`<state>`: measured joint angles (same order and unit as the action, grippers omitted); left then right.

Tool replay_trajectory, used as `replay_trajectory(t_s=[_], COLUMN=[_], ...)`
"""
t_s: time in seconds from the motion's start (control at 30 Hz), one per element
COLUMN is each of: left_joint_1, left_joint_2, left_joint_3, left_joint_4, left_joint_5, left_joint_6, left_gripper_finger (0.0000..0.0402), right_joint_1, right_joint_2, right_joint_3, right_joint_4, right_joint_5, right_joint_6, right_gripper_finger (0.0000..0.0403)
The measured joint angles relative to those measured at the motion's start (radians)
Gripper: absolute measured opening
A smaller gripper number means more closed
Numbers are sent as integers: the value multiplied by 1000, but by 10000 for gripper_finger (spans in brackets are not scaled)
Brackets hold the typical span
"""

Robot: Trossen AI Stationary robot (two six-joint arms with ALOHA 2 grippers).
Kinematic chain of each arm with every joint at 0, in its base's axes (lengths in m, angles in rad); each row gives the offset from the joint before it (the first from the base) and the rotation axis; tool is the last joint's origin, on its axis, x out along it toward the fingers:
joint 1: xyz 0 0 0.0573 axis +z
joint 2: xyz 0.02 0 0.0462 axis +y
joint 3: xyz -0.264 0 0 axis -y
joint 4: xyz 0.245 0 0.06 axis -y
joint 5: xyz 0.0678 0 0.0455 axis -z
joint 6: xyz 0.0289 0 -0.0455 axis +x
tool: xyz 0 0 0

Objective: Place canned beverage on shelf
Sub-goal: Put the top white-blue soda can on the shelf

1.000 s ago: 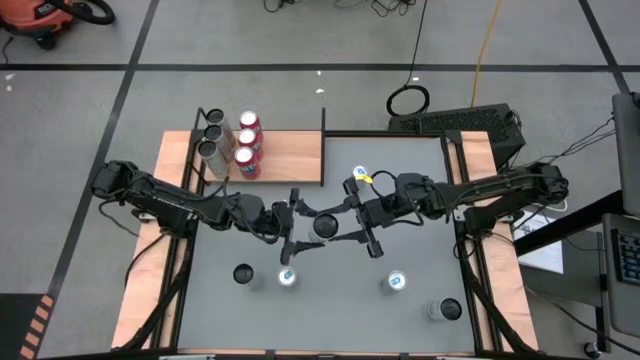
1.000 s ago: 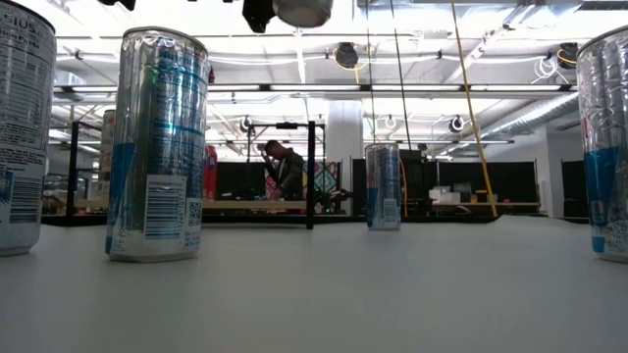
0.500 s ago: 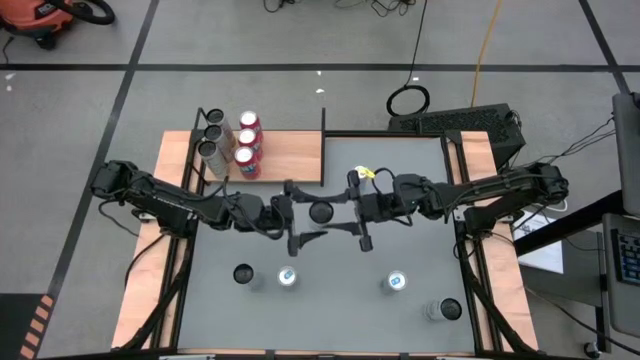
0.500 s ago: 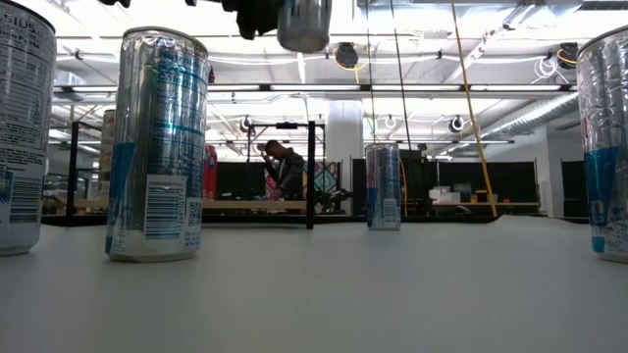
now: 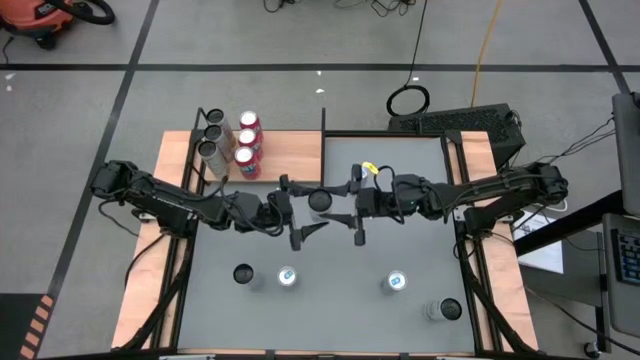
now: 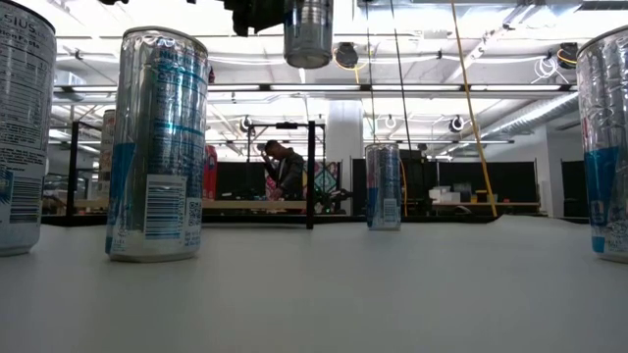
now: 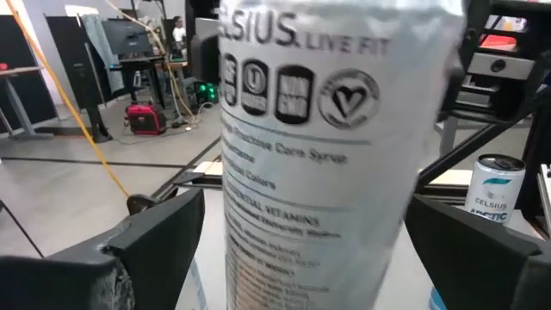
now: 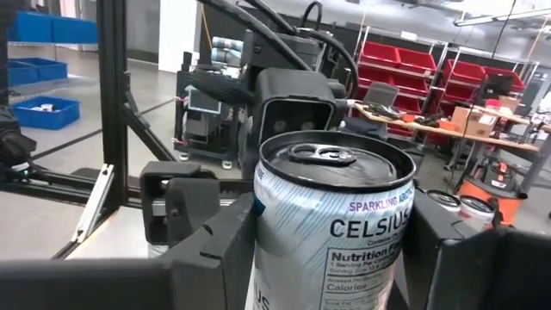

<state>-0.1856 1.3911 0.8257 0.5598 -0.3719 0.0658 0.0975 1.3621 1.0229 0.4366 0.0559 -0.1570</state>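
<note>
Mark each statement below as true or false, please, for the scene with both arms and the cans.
1. The held can hangs clear above the table. True.
2. The shelf holds nothing. False: six shelf cans stand at its left end.
3. The left tool clamps the held can. False: its fingers stand apart from the can on both sides; the right tool grips it.
4. Four table cans stand on the table. True.
5. The held can lies on its side. False: it is upright, its pull tab on top.
</note>
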Motion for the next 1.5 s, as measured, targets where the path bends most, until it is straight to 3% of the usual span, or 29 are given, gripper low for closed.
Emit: replay_trajectory(t_s=[0.53,0.83,1.1,1.5], left_joint_1=[1,0,-2,-2], left_joint_2=[0,2,2,2], left_joint_3=[0,-1,-2,-2], left_joint_4=[-36,-136,-140,-119], left_joint_5=[2,12,31,30], left_joint_6=[-6,-13,-33,-36], left_gripper_finger=[255,248,247,245], right_joint_1=[-4,-2,-1,-12], right_joint_2=[8,-12,-5,16], right_joint_3=[0,1,5,14], right_joint_4=[-9,-147,-89,-121], right_joint_5=[-1,-4,-4,-5], right_joint_6=[10,0,15,47], right_gripper_finger=[169,232,290,275])
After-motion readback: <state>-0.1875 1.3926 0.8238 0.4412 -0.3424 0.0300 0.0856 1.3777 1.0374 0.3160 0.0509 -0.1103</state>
